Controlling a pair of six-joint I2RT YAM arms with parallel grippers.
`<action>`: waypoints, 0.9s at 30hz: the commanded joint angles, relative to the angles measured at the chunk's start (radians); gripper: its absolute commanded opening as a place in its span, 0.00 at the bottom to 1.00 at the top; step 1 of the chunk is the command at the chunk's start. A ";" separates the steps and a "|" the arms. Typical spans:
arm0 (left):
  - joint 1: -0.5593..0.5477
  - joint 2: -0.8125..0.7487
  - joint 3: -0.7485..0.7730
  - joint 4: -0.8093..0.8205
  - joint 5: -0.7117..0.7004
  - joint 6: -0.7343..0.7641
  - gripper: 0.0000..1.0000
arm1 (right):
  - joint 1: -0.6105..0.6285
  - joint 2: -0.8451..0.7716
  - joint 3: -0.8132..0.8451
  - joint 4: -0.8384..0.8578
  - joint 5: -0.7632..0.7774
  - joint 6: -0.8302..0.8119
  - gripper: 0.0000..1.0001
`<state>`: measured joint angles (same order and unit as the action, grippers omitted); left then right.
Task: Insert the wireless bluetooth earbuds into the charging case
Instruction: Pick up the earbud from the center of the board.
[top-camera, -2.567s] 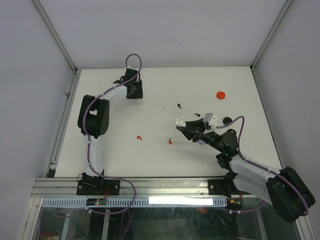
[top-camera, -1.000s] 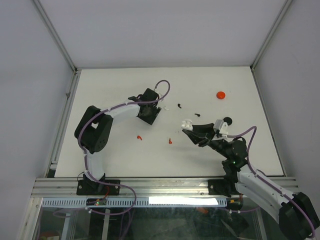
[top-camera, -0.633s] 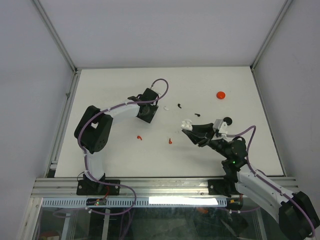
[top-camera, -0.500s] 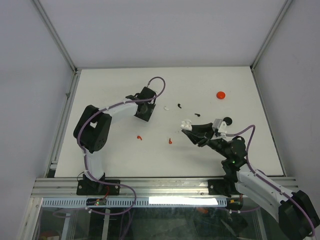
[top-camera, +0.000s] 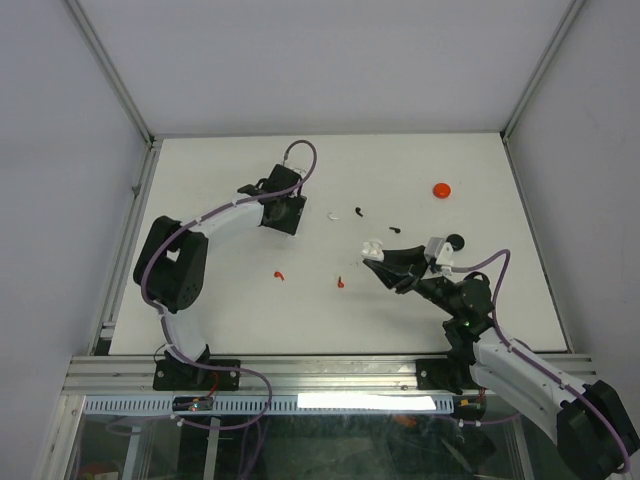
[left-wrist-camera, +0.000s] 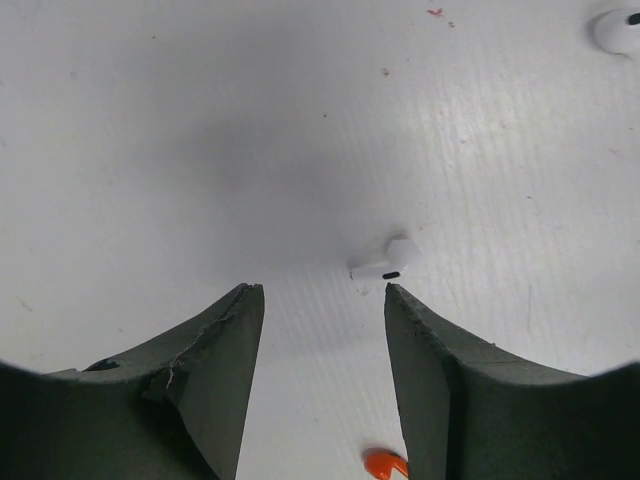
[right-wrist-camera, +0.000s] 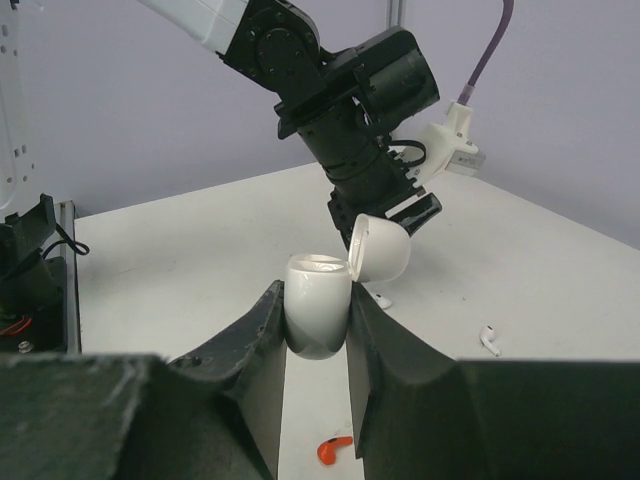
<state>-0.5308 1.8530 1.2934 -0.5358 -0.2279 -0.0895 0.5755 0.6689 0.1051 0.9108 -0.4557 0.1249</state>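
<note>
We see the left gripper poised low over the white table, jaws apart and empty, at the upper middle of the overhead view. One white earbud lies flat just beyond its fingertips. In the wrist view it sits off centre, close to the right-hand finger, with its stem running across the frame. That puts the long axis along the line on which the jaws close, not across it. We judge the pick-up needs a nudge forward and to that side, perhaps with a turn of the wrist. A second white earbud sits well apart in the upper right corner, and a red earbud peeks in at the bottom edge. Right of centre in the overhead view, the right gripper is clamped on the white case, held off the table with its lid flipped open. The left arm is plainly the nearer to the earbud.
</note>
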 joint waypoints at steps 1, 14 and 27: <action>-0.007 -0.056 0.024 0.023 0.098 0.032 0.54 | -0.004 0.016 0.014 0.032 0.002 0.006 0.00; 0.008 0.098 0.135 -0.021 0.299 0.114 0.54 | -0.003 -0.010 0.011 0.006 0.002 0.017 0.00; -0.013 0.076 0.100 -0.097 0.260 0.043 0.49 | -0.004 0.000 0.011 0.017 0.005 0.016 0.00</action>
<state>-0.5304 1.9720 1.3918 -0.6220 0.0292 -0.0174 0.5755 0.6689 0.1051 0.8875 -0.4568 0.1333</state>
